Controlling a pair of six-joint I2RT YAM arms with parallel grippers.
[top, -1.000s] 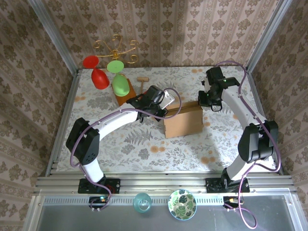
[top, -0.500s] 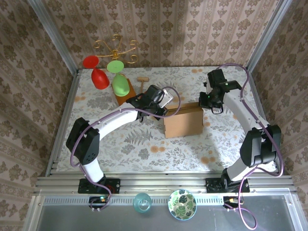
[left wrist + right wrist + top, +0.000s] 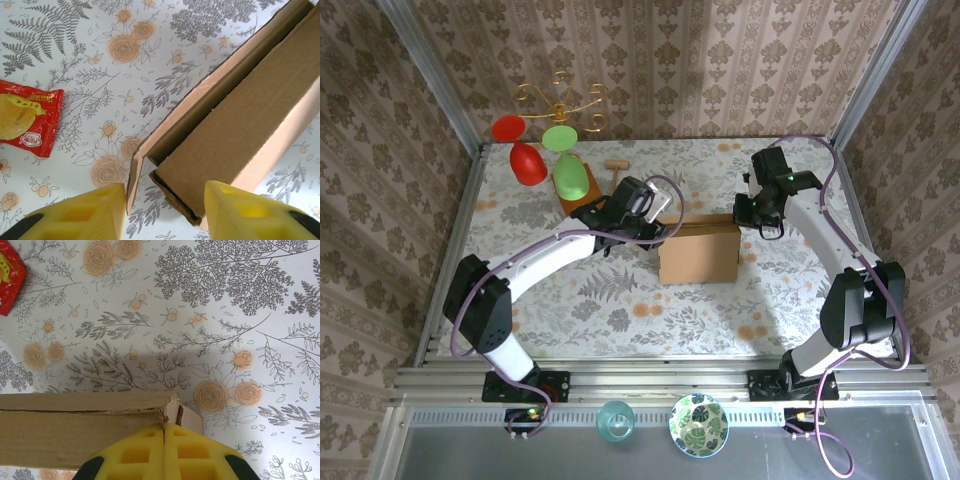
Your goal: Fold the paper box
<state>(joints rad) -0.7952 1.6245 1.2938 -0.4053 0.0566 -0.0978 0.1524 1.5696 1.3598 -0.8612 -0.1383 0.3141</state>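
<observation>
Over the last second the left arm swung its elbow outward and the box [image 3: 698,255] slid slightly that way. One corner lay between the open fingers of the left gripper [image 3: 164,194], and the far corner lay against the closed fingertips of the right gripper [image 3: 164,434]. A left squeeze risked crumpling the loose end flap or skidding the box off the right tips.
</observation>
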